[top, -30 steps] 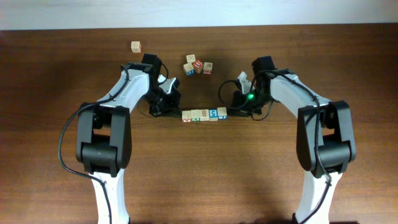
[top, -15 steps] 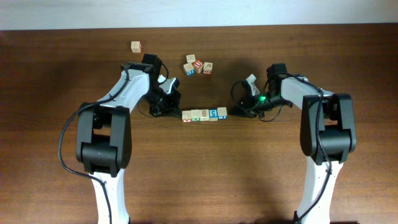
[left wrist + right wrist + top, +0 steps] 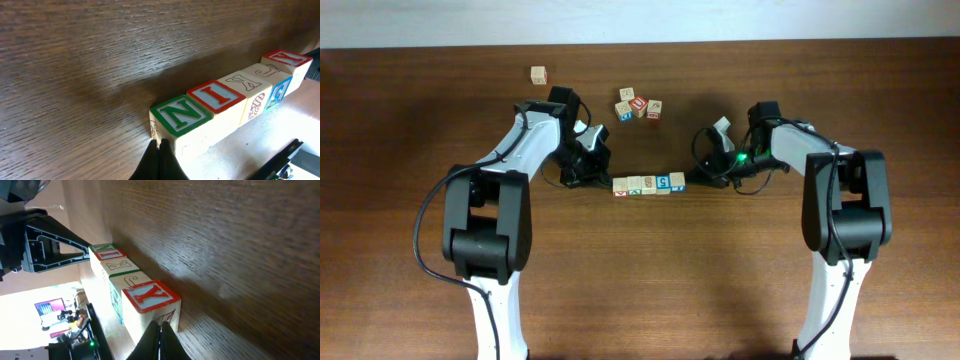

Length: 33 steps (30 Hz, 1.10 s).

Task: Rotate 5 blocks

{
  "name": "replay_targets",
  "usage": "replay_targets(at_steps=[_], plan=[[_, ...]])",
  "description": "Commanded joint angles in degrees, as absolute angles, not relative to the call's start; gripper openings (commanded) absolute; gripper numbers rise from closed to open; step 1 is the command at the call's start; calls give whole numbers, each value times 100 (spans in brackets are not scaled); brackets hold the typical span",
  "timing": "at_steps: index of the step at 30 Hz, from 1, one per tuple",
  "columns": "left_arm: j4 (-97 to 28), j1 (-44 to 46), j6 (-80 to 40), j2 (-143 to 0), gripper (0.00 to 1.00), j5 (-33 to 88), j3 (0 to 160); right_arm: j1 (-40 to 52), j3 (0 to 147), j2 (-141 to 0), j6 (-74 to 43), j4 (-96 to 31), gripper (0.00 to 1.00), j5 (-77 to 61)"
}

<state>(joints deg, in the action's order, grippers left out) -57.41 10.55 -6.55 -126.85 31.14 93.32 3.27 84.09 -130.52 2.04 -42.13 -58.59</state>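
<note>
Five printed wooden blocks (image 3: 648,184) lie in a straight row on the table. The left wrist view shows the row (image 3: 217,97) end-on, with a green N block (image 3: 182,117) nearest. My left gripper (image 3: 159,147) is shut and empty, its tip touching that block's end face; seen from overhead, the left gripper (image 3: 606,180) sits at the row's left end. My right gripper (image 3: 161,326) is also shut and empty, its tip against the red-bordered Y block (image 3: 150,296). In the overhead view the right gripper (image 3: 689,177) is at the row's right end.
A loose cluster of cubes (image 3: 638,104), one with a red top, sits behind the row. A lone pale cube (image 3: 538,75) lies at the back left. Both arms (image 3: 535,140) reach in low from the sides over the dark wood table (image 3: 640,270).
The right arm's wrist swung out to the right, and its fingertip has come back in against the row's right end. The left arm and the blocks have not moved.
</note>
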Motion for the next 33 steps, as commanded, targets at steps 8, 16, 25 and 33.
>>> replay_targets(at_steps=[8, 16, 25, 33], plan=[[-5747, 1087, -685, -12564, 0, 3221, 9432, 445, 8377, -13089, 148, -4213, 4, -5763], [-5747, 1087, -685, -12564, 0, 3221, 9432, 478, 8377, -13089, 235, -4215, 5, -5927], [-5749, 1087, -687, -12564, 0, 3223, 9432, 519, 8381, -13087, 427, -4152, 4, -6777], [-5747, 1087, -687, -12564, 0, 3223, 9432, 572, 8392, -13041, 408, -4156, 5, -6879]])
